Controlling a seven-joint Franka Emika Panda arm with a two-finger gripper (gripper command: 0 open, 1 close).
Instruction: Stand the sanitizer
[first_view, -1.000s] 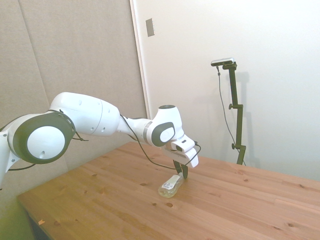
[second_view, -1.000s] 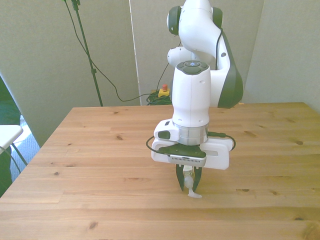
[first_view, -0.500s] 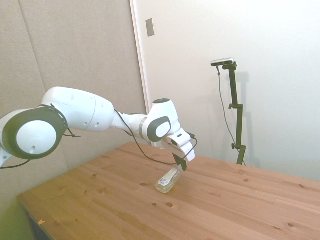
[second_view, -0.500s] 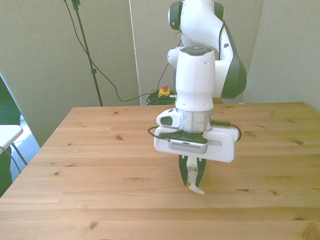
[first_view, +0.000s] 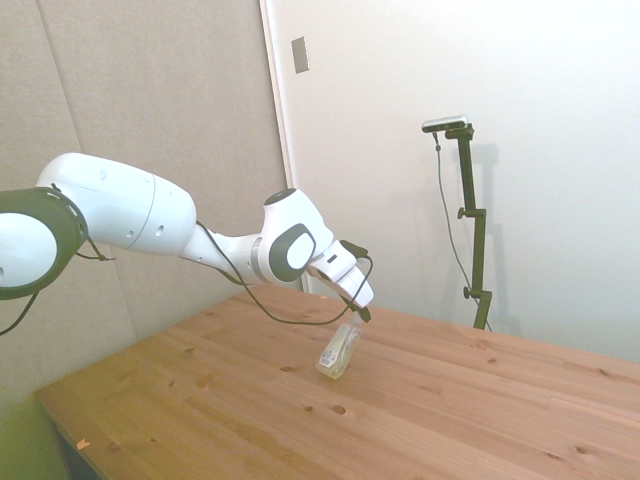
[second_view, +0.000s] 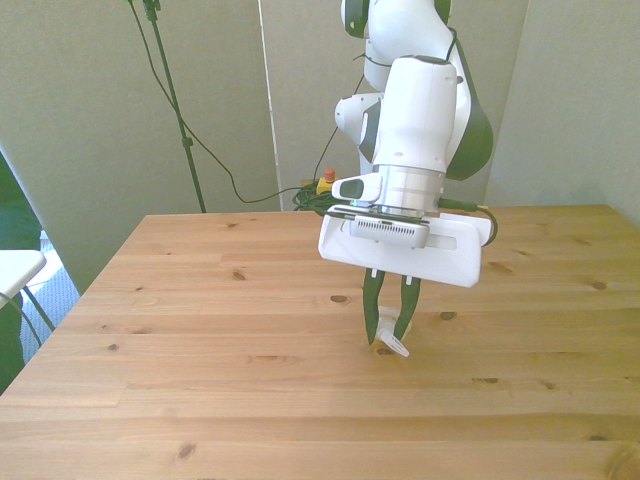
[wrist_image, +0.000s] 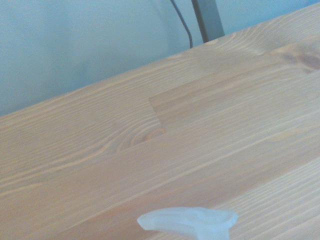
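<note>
The gripper (first_view: 352, 322) pinches the top of the sanitizer (first_view: 338, 353), which the side view shows steeply tilted with its base just off the wooden table (first_view: 480, 410), while the front view shows narrow fingers (second_view: 371, 305) hiding most of the bottle.

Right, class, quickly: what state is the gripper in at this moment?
Gripper: shut on the sanitizer, gripping its top end, bottle tilted with its base just off the table.
</note>
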